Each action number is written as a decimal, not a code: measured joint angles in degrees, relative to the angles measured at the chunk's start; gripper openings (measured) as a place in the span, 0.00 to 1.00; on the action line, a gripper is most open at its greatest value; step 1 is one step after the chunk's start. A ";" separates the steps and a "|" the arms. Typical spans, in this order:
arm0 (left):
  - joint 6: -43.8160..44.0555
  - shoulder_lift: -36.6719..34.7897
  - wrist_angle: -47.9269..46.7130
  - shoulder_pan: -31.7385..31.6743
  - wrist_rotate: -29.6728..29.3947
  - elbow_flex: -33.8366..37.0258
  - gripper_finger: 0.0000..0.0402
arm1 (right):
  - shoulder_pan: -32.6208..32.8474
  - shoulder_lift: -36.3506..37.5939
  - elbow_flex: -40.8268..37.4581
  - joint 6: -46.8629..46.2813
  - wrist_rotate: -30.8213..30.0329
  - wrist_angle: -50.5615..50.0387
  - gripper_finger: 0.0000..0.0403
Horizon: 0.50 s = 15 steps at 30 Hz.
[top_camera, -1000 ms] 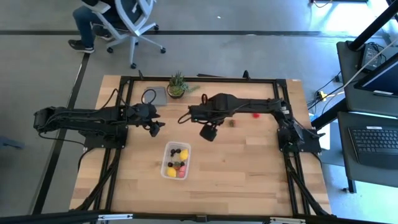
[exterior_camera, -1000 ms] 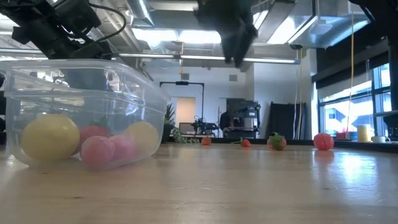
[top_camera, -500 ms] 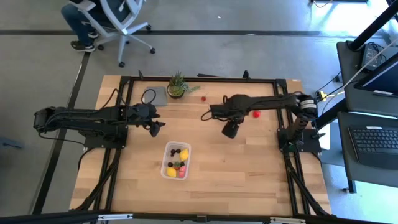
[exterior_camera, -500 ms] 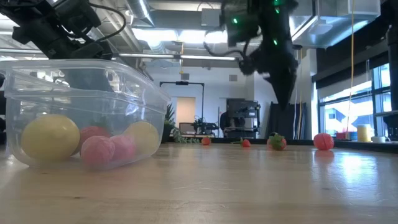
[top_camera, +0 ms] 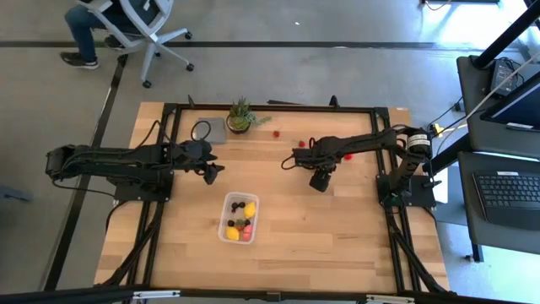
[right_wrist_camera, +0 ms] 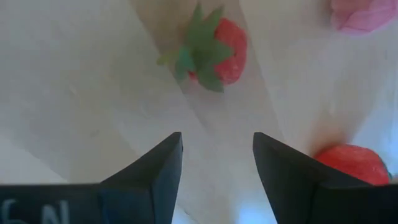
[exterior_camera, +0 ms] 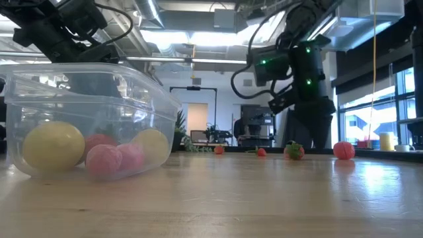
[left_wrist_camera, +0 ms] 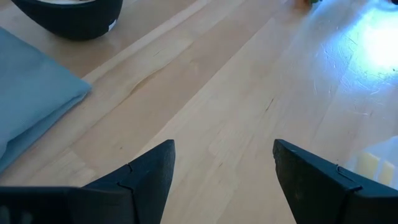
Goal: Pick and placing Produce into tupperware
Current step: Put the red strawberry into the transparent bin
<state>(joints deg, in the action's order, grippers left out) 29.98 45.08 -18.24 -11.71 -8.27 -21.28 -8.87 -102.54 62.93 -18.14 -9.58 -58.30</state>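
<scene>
Two tools stand apart, empty: right tool [top_camera: 319, 181] over a strawberry [right_wrist_camera: 214, 53], left tool [top_camera: 211, 171] at the tupperware's [top_camera: 240, 218] eleven o'clock. Table [top_camera: 337, 228] wooden; tub contents blurred.

Potted green plant [top_camera: 240, 114] beside grey square [top_camera: 208, 130], office chair [top_camera: 145, 19], seated person [top_camera: 88, 24], perhaps a laptop [top_camera: 504, 192]

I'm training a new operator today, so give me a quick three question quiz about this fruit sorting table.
1. True or false: the right gripper holds a strawberry.
2. Which arm waits near the potted plant: A left, B right?
3. Fill in: yellow and pink fruit lies inside the clear ____.

Key: 1 false, its jaws are open and empty with the strawberry ahead. 2 A, the left gripper. 3 tub.
</scene>
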 joint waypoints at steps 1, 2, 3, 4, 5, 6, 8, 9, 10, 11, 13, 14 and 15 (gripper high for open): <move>0.00 0.00 0.00 -0.02 0.00 0.00 0.65 | -0.16 0.00 -0.17 1.36 0.01 0.00 0.49; 0.00 0.00 0.00 0.00 -0.01 0.00 0.65 | -0.26 0.00 -0.27 3.16 0.01 -0.05 0.49; 0.00 0.00 0.00 0.00 -0.02 0.00 0.65 | -0.29 0.00 -0.32 4.86 0.01 -0.07 0.49; 0.02 0.00 0.02 -0.02 -0.12 0.00 0.65 | -0.29 0.00 -0.32 6.35 0.00 0.04 0.49; 0.02 0.00 0.00 -0.02 -0.24 0.00 0.65 | -0.29 0.00 -0.32 6.94 0.02 0.27 0.49; 0.02 0.00 0.00 -0.01 -0.28 0.00 0.65 | -0.29 0.00 -0.32 7.21 0.02 0.59 0.49; 0.03 0.00 0.00 -0.01 -0.43 0.00 0.65 | -0.29 0.00 -0.25 7.33 0.02 0.83 0.49; 0.04 0.00 0.00 -0.01 -0.44 0.00 0.65 | -0.29 0.00 -0.25 7.06 0.02 0.81 0.49; 0.04 0.00 0.00 -0.01 -0.46 0.00 0.65 | -0.27 0.00 -0.25 6.30 0.06 0.81 0.49; 0.07 0.00 0.01 0.00 -0.46 0.00 0.65 | -0.27 0.00 -0.25 6.18 0.10 0.86 0.49; 0.09 0.00 0.00 -0.01 -0.46 0.00 0.65 | -0.29 0.00 -0.25 6.63 0.65 0.89 0.50; 0.11 0.00 0.02 -0.02 -0.46 0.00 0.65 | -0.29 0.00 -0.25 6.84 1.58 0.89 0.51; 0.11 0.00 0.00 0.00 -0.46 0.00 0.65 | -0.29 0.00 -0.25 6.91 2.82 0.91 0.52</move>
<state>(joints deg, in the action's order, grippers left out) 30.09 45.08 -18.24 -11.70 -8.73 -21.28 -9.17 -102.54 62.67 -11.22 -6.77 -57.39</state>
